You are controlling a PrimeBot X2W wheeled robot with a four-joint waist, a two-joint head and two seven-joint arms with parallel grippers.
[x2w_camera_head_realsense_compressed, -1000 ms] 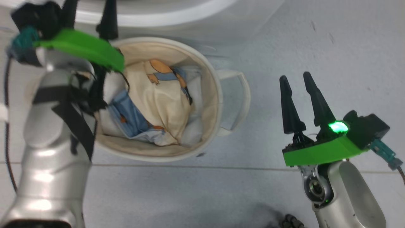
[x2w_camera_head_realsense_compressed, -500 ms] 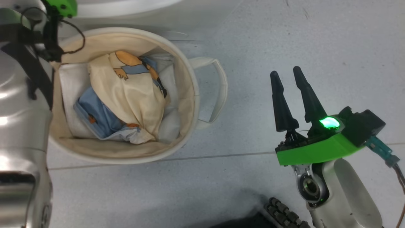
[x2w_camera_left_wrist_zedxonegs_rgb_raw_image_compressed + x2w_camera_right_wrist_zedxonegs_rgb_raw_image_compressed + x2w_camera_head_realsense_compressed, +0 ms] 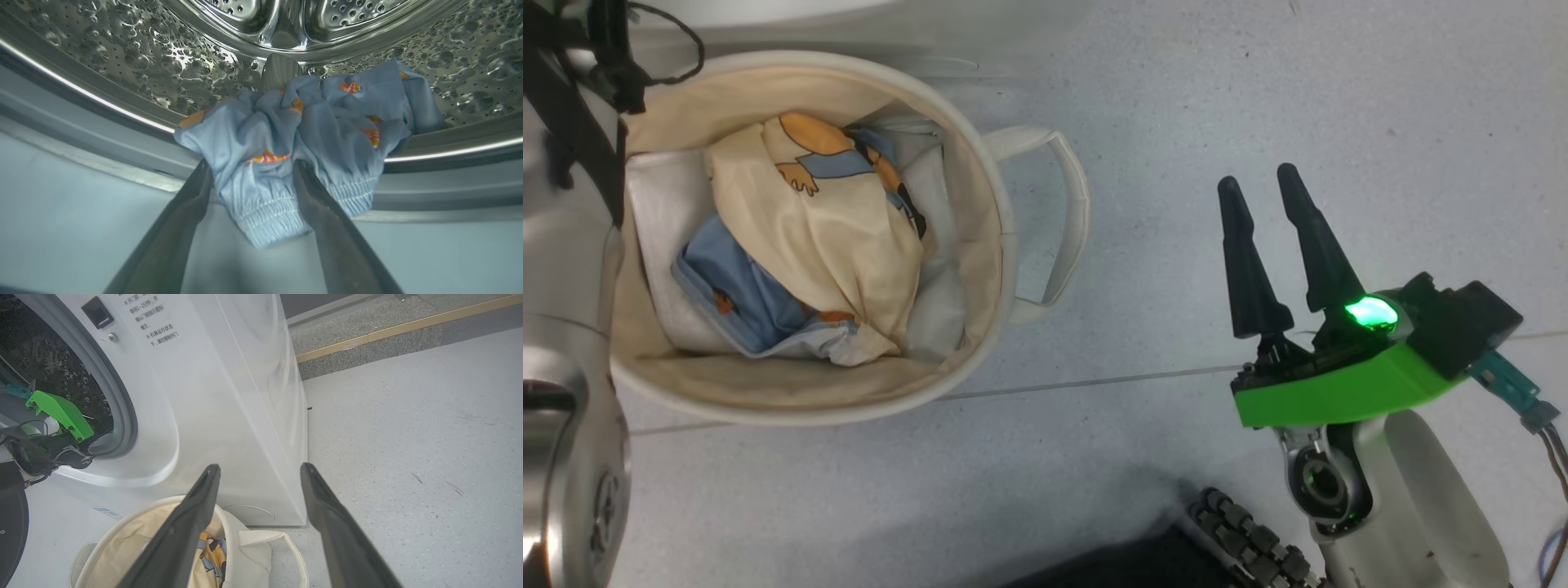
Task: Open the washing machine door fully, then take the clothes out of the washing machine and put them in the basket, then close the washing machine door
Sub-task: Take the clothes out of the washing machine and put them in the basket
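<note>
A blue piece of the clothes (image 3: pixel 327 118) with orange figures lies in the washing machine's steel drum (image 3: pixel 122 61), one elastic cuff hanging over the lip. My left gripper (image 3: pixel 252 165) is open, its fingers on either side of that cuff. More clothes (image 3: pixel 817 237), cream and blue, lie in the basket (image 3: pixel 1001 237) on the floor before the washing machine (image 3: pixel 229 396). My right gripper (image 3: pixel 1258 177) hovers open and empty over bare floor to the basket's right. A dark curved rim (image 3: pixel 10 526), which looks like the washing machine door, shows at the lower left of the right wrist view.
My left forearm (image 3: pixel 564 269) passes over the basket's left side. A white sheet (image 3: pixel 654 204) lines the basket under the clothes. My base's dark tracked part (image 3: pixel 1241 539) sits at the bottom. A raised kerb (image 3: pixel 408 330) runs behind the washer.
The head camera has shifted. My left arm has reached forward past the basket, its gripper leaving the head view. The right gripper has stayed open and still.
</note>
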